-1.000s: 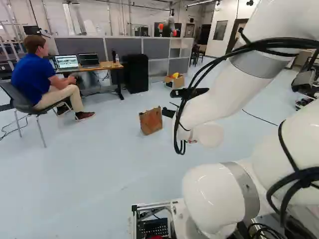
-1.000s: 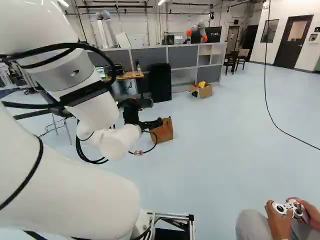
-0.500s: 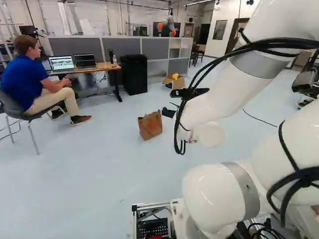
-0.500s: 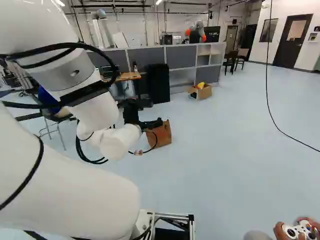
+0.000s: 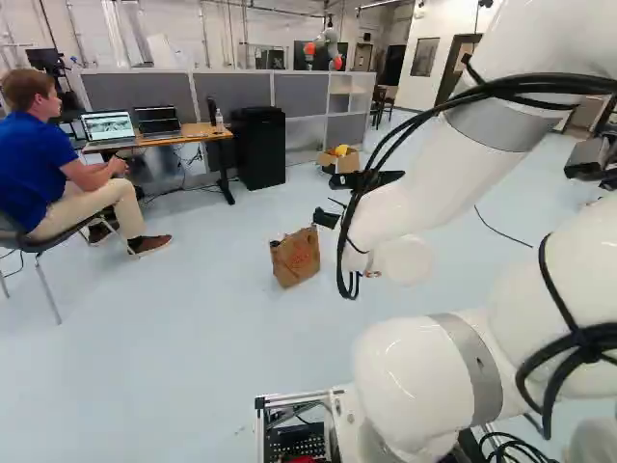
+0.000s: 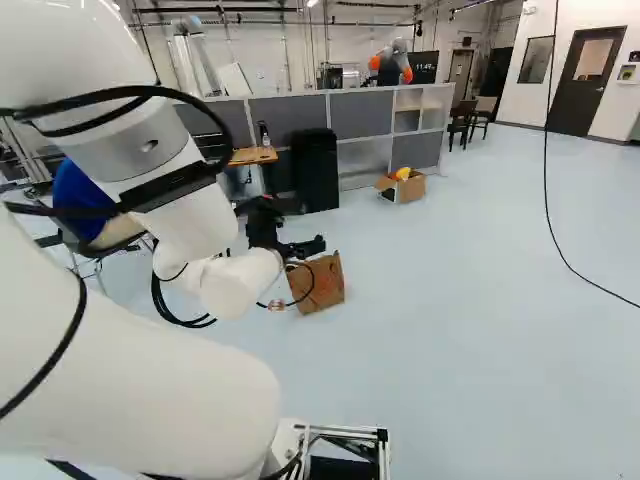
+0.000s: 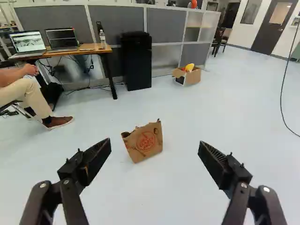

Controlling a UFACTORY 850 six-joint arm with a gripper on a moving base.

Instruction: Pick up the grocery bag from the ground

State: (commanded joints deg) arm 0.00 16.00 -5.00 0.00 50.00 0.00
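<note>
Gaping wide, empty: fingers (image 6: 304,247) | grocery bag (image 7: 146,141): ahead of their gap, seemingly untouched

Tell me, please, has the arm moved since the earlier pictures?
No: against its lowest joint in the left base view, the arm keeps its place. The base, though, has moved, bringing it nearer the paper bag.

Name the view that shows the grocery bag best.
Wrist view: the grocery bag appears largest there, nothing in front of it, printed side and uneven top edge clear. Left base view shows it smaller, on the floor. In right base view, a black cable crosses it.
</note>
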